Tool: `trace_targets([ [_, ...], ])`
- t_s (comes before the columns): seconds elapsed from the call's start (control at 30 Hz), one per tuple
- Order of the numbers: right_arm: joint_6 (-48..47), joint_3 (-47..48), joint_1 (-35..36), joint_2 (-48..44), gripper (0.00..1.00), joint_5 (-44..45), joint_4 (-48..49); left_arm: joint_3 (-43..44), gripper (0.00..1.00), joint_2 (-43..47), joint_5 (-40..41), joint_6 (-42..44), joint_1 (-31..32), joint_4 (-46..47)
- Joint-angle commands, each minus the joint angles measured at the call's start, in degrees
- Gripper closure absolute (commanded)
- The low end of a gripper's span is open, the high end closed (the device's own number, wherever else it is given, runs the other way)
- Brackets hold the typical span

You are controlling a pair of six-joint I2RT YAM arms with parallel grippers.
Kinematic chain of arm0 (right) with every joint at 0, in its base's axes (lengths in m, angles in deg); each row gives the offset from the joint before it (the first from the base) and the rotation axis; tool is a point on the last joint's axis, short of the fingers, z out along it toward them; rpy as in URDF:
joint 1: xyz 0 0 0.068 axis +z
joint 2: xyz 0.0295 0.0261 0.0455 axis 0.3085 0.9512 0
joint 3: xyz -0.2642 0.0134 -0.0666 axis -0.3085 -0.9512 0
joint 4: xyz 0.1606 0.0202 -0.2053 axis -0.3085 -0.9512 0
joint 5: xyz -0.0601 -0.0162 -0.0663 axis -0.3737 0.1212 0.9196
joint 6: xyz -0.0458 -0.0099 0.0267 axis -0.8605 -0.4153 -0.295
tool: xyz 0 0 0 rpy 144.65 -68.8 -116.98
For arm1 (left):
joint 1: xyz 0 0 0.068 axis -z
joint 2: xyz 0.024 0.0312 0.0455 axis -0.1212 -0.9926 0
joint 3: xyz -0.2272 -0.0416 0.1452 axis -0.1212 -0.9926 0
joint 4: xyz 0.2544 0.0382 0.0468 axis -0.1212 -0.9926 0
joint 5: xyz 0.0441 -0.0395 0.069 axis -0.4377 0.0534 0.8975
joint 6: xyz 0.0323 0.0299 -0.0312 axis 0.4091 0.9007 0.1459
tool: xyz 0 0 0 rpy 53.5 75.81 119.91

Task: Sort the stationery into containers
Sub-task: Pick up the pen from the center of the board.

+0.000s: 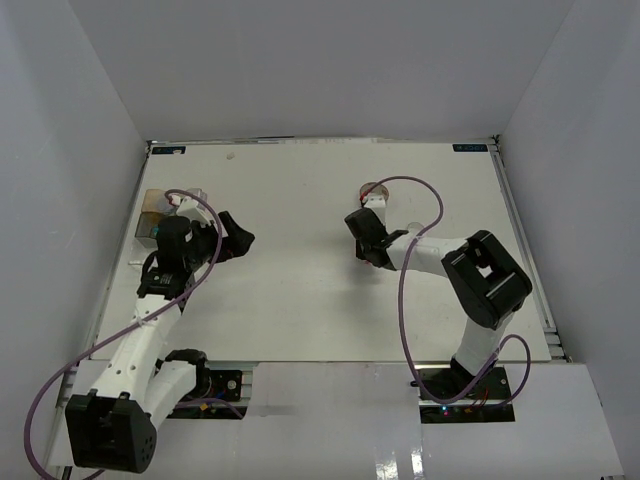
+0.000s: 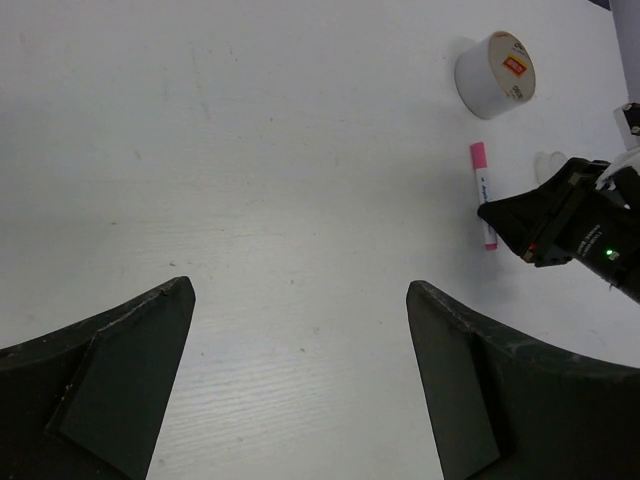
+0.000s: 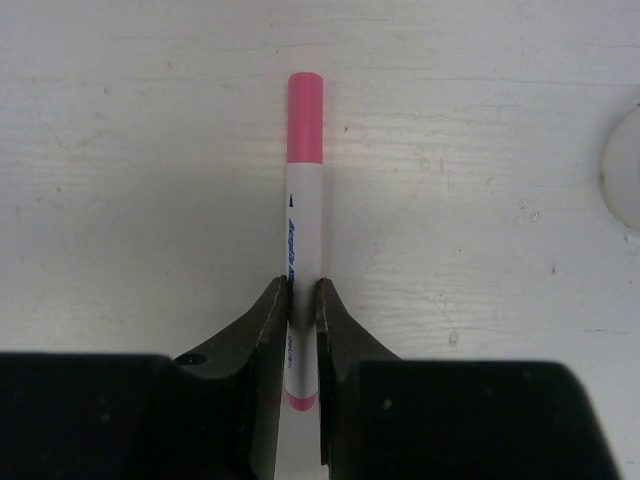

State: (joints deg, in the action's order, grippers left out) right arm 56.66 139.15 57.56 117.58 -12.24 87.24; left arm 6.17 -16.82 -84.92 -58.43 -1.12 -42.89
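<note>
Now, with the right gripper [image 3: 302,292] pinching the pink-capped marker [image 3: 304,215], lift it level toward the amber box [image 1: 150,203]; the left gripper [image 2: 300,300] gapes open.

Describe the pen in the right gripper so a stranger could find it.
On the white table, look right of centre, near the tape roll. The pen is there, pinched by the right gripper: thin, white, with a pink cap.

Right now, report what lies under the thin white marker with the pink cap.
Only white tabletop shows around the pink-capped white marker; beneath its tail, the right gripper hides everything.
</note>
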Motion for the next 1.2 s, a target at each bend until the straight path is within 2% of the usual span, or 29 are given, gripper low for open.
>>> trace_targets([
  [0.0, -4.9, -3.3, 3.5, -3.3, 0.90, -0.1, -1.6, 0.2, 0.02, -1.2, -5.5, -6.2, 0.9, 2.2],
  [0.13, -9.1, -6.7, 8.7, -9.3, 0.89, -2.7, 3.6, -0.7, 0.02, -3.8, -6.9, -12.6, 5.6, 5.0],
  [0.37, -12.3, -12.4, 17.5, -21.1, 0.85, -8.3, 12.1, -0.1, 0.02, -9.2, -3.8, -23.7, 15.8, 10.3],
  [0.5, -13.8, -14.5, 20.3, -24.9, 0.83, -11.2, 17.5, 1.5, 0.02, -13.1, 0.2, -26.4, 22.2, 11.0],
  [0.63, -14.4, -15.8, 21.5, -26.8, 0.81, -12.8, 20.7, 3.5, 0.06, -16.2, 2.4, -27.9, 25.9, 11.9],
  [0.83, -14.4, -16.1, 22.0, -27.6, 0.81, -13.5, 22.0, 5.8, 0.21, -18.9, 5.1, -29.1, 28.8, 12.8],
  [0.97, -14.0, -16.2, 22.0, -27.5, 0.80, -13.7, 22.5, 6.2, 0.43, -20.5, 5.5, -29.6, 29.6, 13.1],
  [1.0, -14.0, -16.2, 22.1, -27.5, 0.80, -13.7, 22.6, 6.2, 0.56, -20.6, 5.4, -29.8, 29.7, 13.1],
  [1.1, -13.7, -16.4, 22.1, -27.5, 0.80, -13.4, 22.6, 6.0, 0.70, -20.6, 5.5, -30.2, 29.9, 13.2],
  [1.13, -13.8, -16.4, 22.1, -27.5, 0.78, -13.3, 22.7, 5.9, 0.77, -20.6, 5.5, -30.4, 29.9, 13.2],
  [1.17, -13.7, -16.5, 22.1, -27.5, 0.76, -13.0, 22.7, 5.9, 0.80, -20.5, 5.5, -30.4, 29.9, 13.2],
])
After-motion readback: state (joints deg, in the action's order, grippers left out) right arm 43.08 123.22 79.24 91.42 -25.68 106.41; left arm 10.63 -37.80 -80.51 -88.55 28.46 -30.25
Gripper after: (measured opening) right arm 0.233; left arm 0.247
